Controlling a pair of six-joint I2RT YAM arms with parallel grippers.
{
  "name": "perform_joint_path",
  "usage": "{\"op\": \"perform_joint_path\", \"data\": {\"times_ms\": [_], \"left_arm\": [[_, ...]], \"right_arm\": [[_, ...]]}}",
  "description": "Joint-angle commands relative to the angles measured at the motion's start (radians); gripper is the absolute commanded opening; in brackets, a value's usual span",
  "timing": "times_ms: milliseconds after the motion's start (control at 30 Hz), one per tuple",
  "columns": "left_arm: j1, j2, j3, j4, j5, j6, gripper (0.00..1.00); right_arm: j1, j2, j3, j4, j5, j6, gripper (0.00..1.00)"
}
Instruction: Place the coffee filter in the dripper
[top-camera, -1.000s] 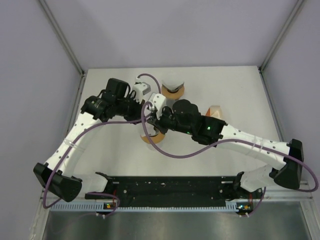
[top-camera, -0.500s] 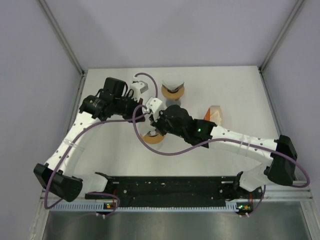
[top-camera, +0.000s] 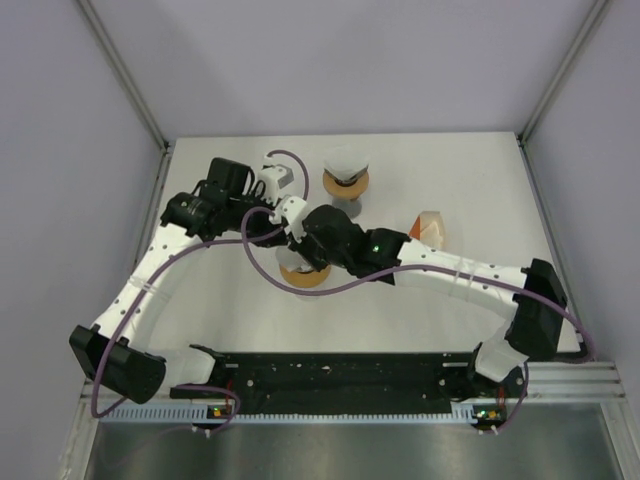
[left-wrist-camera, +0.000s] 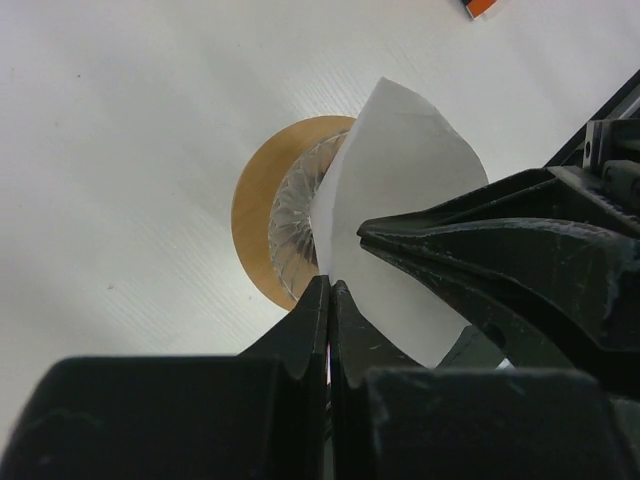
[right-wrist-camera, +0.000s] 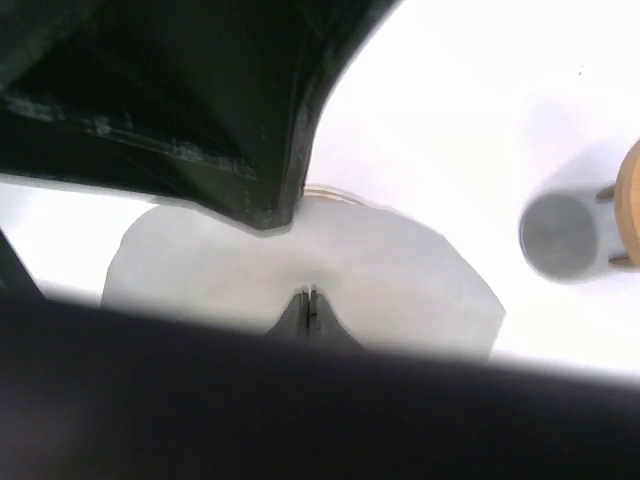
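The white paper coffee filter (left-wrist-camera: 400, 225) hangs just above the dripper (left-wrist-camera: 283, 222), a ribbed glass cone with a wooden collar. My left gripper (left-wrist-camera: 330, 287) is shut on the filter's near edge. My right gripper (right-wrist-camera: 311, 296) is shut on the same filter (right-wrist-camera: 300, 255) from the other side, and its dark fingers (left-wrist-camera: 500, 265) cross the left wrist view. In the top view both grippers, left (top-camera: 283, 222) and right (top-camera: 300, 243), meet over the dripper (top-camera: 302, 277), and the filter is mostly hidden under them.
A second wooden-collared cone (top-camera: 346, 180) stands on a grey round base (right-wrist-camera: 557, 235) behind the grippers. An orange-and-white item (top-camera: 429, 227) lies to the right. Purple cables loop round both arms. Walls close in the table on the left, back and right.
My right arm has lowered its gripper over the dripper, beside the left gripper. The left arm has barely moved. Both grippers have stayed shut.
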Motion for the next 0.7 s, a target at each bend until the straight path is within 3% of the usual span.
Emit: {"op": "perform_joint_path", "data": {"times_ms": [0, 233, 300, 500, 667], "left_arm": [[0.003, -0.03, -0.003, 0.07, 0.025, -0.009, 0.0], [0.05, -0.027, 0.037, 0.076, 0.014, -0.011, 0.03], [0.06, -0.026, 0.041, 0.079, 0.029, -0.015, 0.1], [0.13, -0.02, 0.073, 0.057, 0.104, -0.032, 0.42], [0.23, -0.029, 0.124, 0.061, 0.138, -0.038, 0.58]], "right_arm": [[0.001, 0.077, 0.095, -0.15, 0.008, 0.04, 0.0], [0.002, 0.1, 0.126, -0.239, -0.001, 0.034, 0.0], [0.002, 0.117, 0.143, -0.259, -0.014, 0.026, 0.0], [0.004, 0.172, 0.209, -0.319, -0.018, 0.006, 0.0], [0.002, 0.207, 0.247, -0.343, -0.039, -0.004, 0.0]]}}
